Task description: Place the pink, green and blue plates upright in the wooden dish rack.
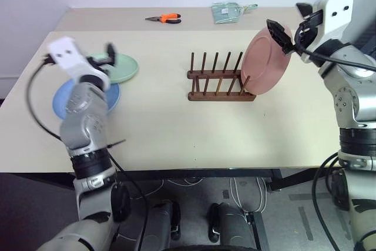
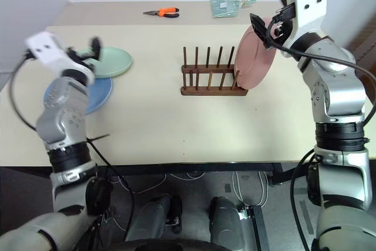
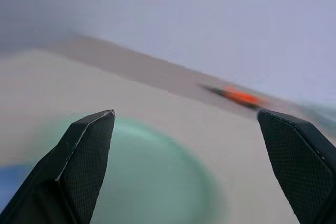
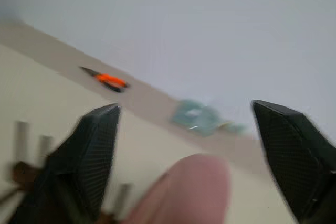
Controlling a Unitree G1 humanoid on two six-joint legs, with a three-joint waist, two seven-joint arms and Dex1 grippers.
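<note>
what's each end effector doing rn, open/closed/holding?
Left end effector: open, empty, above the green plate.
Right end effector: open, at the pink plate, not gripping it.

Silver arms, white wrist housings, blk cables.

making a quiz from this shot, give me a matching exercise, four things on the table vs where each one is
Things:
1. pink plate
2. green plate
3. blue plate
4. pliers

Places:
A. flat on the table, partly under another plate
B. far edge of the table, behind the rack
C. on edge at the rack's right end
D. flat on the table, overlapping another plate

Pairs: 1-C, 2-D, 3-A, 4-B
</note>
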